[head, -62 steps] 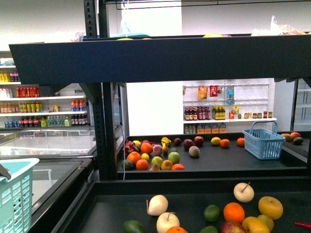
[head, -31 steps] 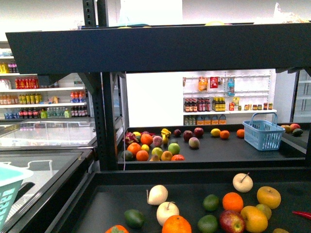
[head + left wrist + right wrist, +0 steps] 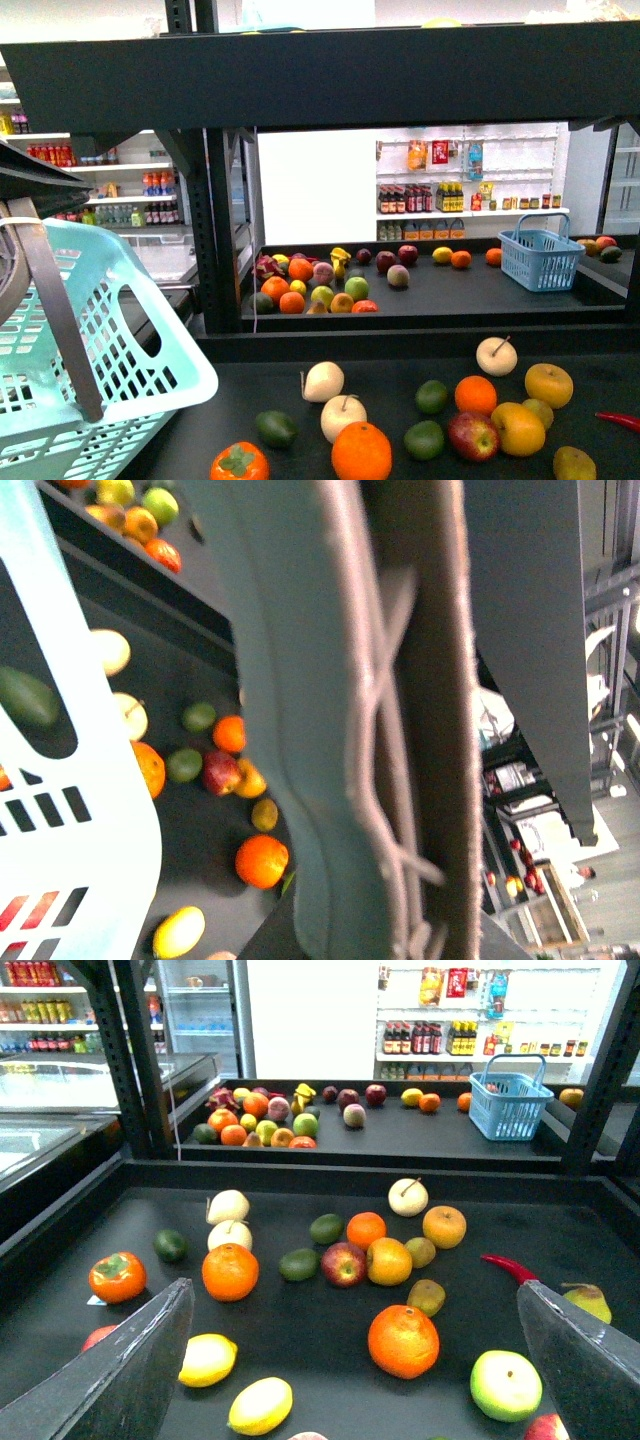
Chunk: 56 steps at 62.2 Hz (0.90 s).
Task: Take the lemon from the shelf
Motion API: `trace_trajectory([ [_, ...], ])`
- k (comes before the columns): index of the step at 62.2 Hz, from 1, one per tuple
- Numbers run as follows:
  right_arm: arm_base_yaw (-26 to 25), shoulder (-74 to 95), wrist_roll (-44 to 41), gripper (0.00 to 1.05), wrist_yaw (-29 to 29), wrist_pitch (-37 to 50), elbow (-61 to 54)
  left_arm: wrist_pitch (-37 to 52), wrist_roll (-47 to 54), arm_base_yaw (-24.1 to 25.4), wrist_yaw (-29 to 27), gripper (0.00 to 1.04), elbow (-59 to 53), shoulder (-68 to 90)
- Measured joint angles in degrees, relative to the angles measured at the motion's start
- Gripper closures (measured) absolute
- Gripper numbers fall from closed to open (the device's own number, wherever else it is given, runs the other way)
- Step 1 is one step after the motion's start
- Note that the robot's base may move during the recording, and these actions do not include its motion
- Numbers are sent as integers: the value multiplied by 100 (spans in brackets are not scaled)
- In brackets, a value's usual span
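Observation:
Two yellow lemons lie on the black shelf tray close to the camera in the right wrist view. My right gripper hangs open above this tray; the lemons sit just inside one finger, and a big orange lies between the fingers. One lemon also shows in the left wrist view. My left gripper is shut on the handle of the teal basket, which fills the lower left of the front view.
Oranges, apples, limes, pale pears and a red chili are spread over the near tray. A blue basket and more fruit sit on the rear tray. A black upper tier overhangs, with an upright post at left.
The teal basket has risen from the lower left corner into a large part of the front view. The view has dropped, showing more fruit on the near tray.

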Motion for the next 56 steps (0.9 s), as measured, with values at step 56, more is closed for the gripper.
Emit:
trace_trajectory([
  [56, 0, 0, 0, 7, 0, 0, 0, 400, 245, -2310, -181, 98, 568, 916],
])
